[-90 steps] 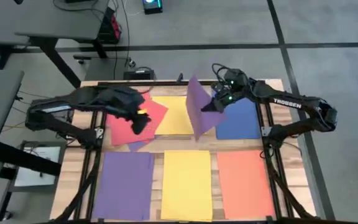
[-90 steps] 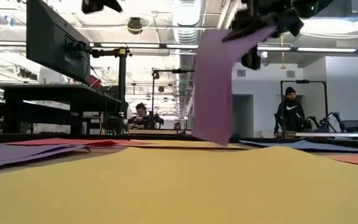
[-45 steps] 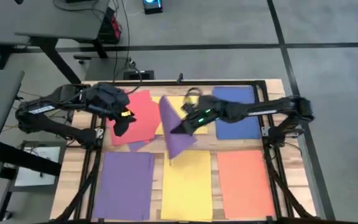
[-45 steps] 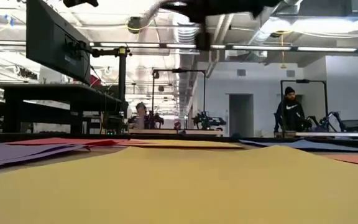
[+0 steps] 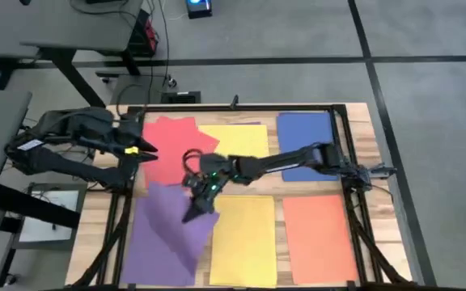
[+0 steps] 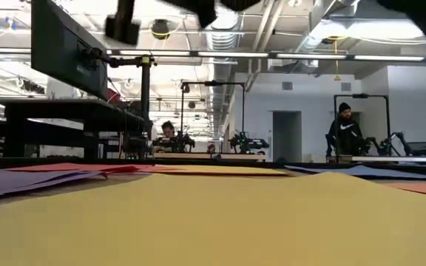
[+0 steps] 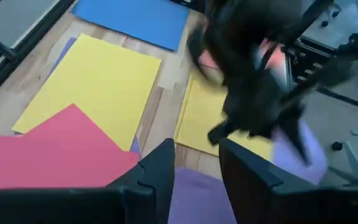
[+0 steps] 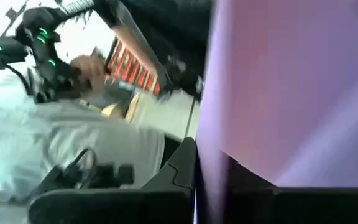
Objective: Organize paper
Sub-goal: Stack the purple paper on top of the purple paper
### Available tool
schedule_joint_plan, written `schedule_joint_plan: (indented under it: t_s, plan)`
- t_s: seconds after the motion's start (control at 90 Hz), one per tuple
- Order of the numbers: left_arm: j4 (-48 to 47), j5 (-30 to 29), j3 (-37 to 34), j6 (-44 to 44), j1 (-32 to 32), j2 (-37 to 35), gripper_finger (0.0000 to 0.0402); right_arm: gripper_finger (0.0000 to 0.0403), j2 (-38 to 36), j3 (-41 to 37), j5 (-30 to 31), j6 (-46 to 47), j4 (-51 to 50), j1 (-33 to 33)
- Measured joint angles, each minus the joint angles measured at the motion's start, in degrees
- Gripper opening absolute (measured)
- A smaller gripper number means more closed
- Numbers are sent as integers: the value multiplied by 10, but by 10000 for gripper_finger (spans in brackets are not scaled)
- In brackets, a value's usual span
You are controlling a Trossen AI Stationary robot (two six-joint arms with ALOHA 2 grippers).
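Coloured paper lies flat on the wooden table: red [image 5: 176,149], yellow [image 5: 235,145] and blue [image 5: 306,144] sheets at the far side, purple [image 5: 148,250], yellow [image 5: 245,238] and orange [image 5: 318,234] at the near side. My right gripper [image 5: 198,202], stretched across to the left, is shut on a loose purple sheet [image 5: 176,230] above the near purple paper. My left gripper [image 5: 144,151] hovers open at the red sheet's left edge, touching nothing; its fingers [image 7: 163,171] show a gap in the left wrist view. My right gripper pinches the loose purple sheet at its far right edge [image 5: 203,212], coming from the table's right side. In the right wrist view the sheet's edge [image 8: 207,155] runs between the fingers. The sheet slants down over the near purple paper; whether it touches it I cannot tell.
A purple edge [image 5: 253,124] peeks from under the far yellow sheet. Dark frame rails [image 5: 348,153] run along the table's sides and far edge. The near yellow sheet [image 6: 213,222] fills the low view's foreground; people and desks show in the room beyond.
My right gripper has carried the purple sheet from the far right, near the blue sheet, across the table toward the near left, and down; the sheet, which hung upright, now slants over the near purple paper. My left gripper has drawn back toward the table's left edge.
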Motion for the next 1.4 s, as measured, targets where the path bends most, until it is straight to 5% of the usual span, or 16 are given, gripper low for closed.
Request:
schedule_joint_plan:
  t_s: [0.356, 0.633, 0.933, 1.178, 1.4]
  plan:
    - [-41, 0, 0, -4, 0, 7, 107, 0, 144, 134, -9, 29, -47, -22]
    - [-40, 0, 0, -2, 0, 8, 107, 0, 178, 198, 28, -158, -193, -34]
    - [-40, 0, 0, -18, 0, 8, 107, 0, 179, 191, 100, -393, -192, -35]
    - [-40, 0, 0, -24, 0, 8, 107, 11, 179, 190, 195, -481, -204, -20]
    - [-40, 0, 0, -35, 0, 8, 107, 67, 179, 190, 202, -535, -232, 1]
